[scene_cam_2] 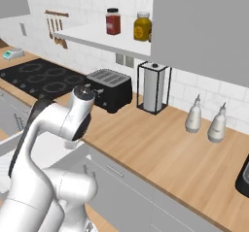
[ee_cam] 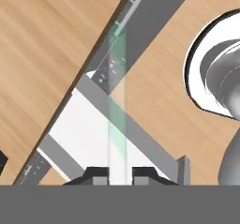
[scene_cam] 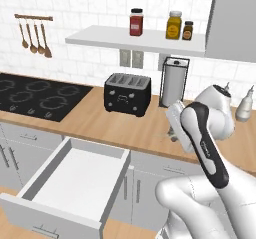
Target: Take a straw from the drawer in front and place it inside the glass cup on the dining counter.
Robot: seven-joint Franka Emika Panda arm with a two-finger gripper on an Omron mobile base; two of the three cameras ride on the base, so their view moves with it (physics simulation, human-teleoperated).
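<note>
While the tool (ee_cam: 117,176) pinches it, the straw (ee_cam: 117,101) juts straight ahead.

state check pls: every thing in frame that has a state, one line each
drawer: pulled open, white inside bare where it shows
straw: translucent green-white, held level between the fingertips, lifted above the open drawer
gripper: shut on the straw
toaster: slots show nothing in them
cooktop: nothing on the burners
paper towel holder: upright, roll loaded
cabinet doors: shut
</note>
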